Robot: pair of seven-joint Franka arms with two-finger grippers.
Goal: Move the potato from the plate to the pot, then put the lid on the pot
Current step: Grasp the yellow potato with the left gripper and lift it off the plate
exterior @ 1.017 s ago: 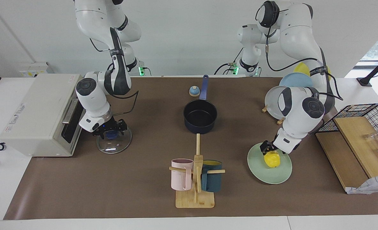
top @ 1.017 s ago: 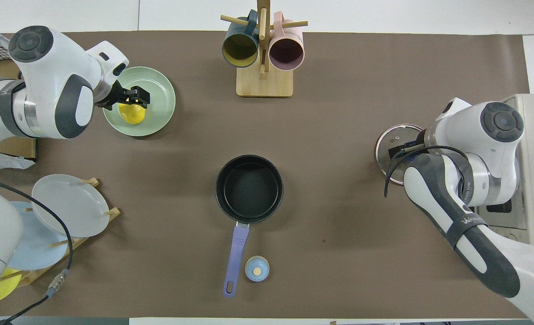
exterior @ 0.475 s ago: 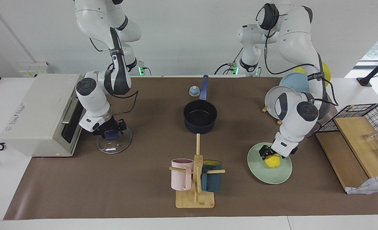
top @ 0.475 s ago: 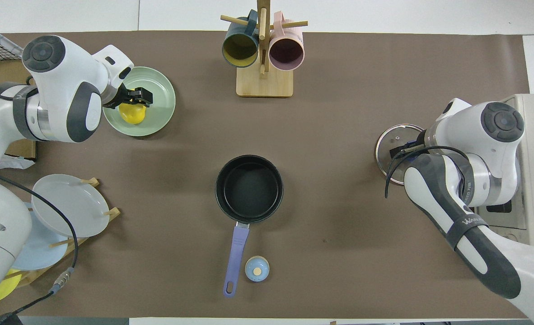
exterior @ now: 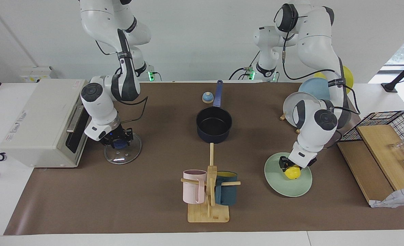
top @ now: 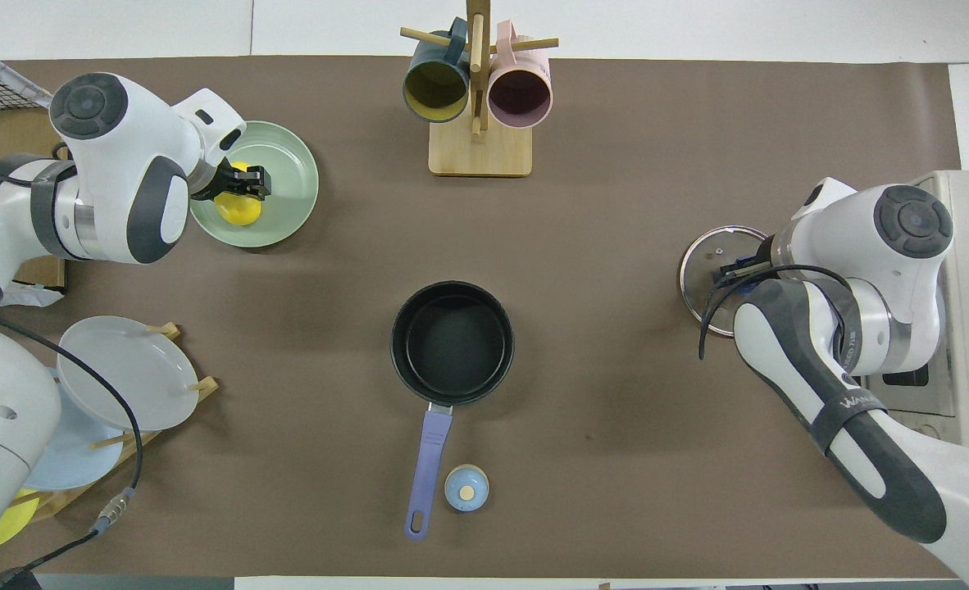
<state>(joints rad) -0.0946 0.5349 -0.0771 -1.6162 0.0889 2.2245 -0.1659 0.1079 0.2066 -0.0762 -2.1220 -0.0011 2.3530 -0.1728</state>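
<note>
- Pot [exterior: 214, 123]: dark saucepan at mid-table, mouth up and bare inside, long blue handle [top: 425, 463] pointing toward the robots. Stands well apart from both plate and lid. Likely rigid and stable enough to take a drop-in.
- Plate [exterior: 277, 186]: pale green, flat on the mat toward the left arm's end, farther from the robots than the pot. Potato rests on it.
- Lid [exterior: 131, 154]: clear glass with a metal rim, lying flat toward the right arm's end, in front of the toaster oven [exterior: 41, 119]. Judged fragile and slick on the glass; the blue knob at its centre is the only sensible hold.
- Right gripper [exterior: 117, 139]: down over the lid's knob, fingers either side of it; cannot tell whether they are clamped.
- Left gripper [exterior: 288, 165]: low over the plate, fingers straddling the potato's top; cannot tell whether they are pressing it.
- Potato [exterior: 293, 174]: small, yellow, lumpy, on the plate. Probably light and smooth-skinned, so prone to squirt out; best pinched across its widest middle.
</note>
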